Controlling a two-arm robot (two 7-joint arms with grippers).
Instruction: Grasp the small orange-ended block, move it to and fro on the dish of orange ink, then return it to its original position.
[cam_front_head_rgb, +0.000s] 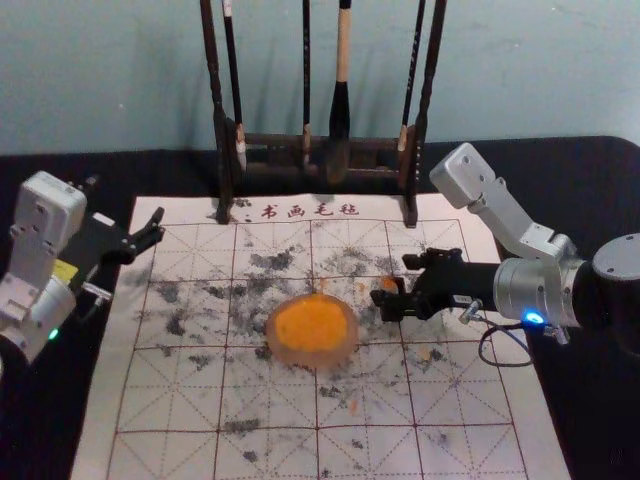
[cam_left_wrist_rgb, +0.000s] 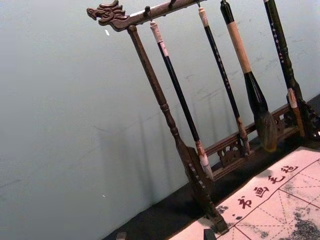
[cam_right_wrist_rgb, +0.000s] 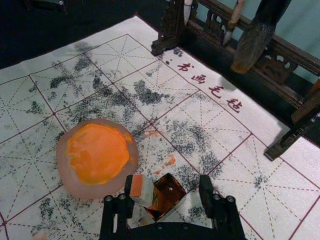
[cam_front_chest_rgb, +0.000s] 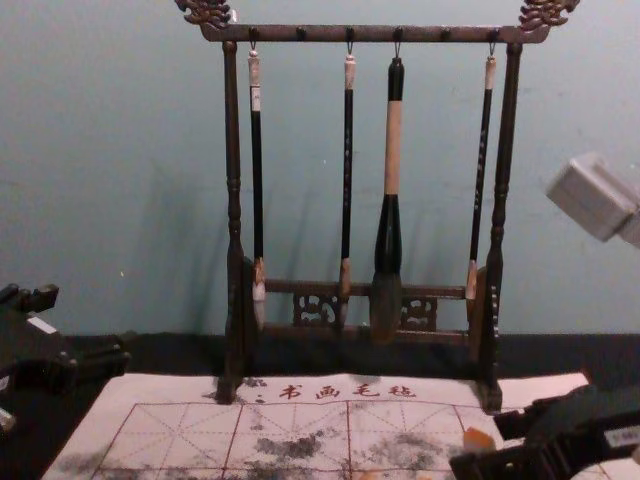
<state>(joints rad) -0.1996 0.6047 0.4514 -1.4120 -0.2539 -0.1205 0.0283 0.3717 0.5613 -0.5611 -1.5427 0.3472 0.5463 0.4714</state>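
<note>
Now 1 blk (cam_right_wrist_rgb: 143, 191) w/in spread R gripper (cam_front_head_rgb: 392, 280); L gripper (cam_front_head_rgb: 126, 201) far-L.

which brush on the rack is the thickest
The calligraphy brush third from left in the chest view: it alone has a tan section and a broad head.

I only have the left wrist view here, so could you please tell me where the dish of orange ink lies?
Observer: The dish of orange ink lies on the mat, to the left of the right gripper.
Operator: Thank you. Are that gripper's fingers open?
Observer: Yes, the right wrist view shows them apart.
Operator: And where is the orange-ended block?
Observer: It shows between them in that view, nearer the finger on the dish's side.
</note>
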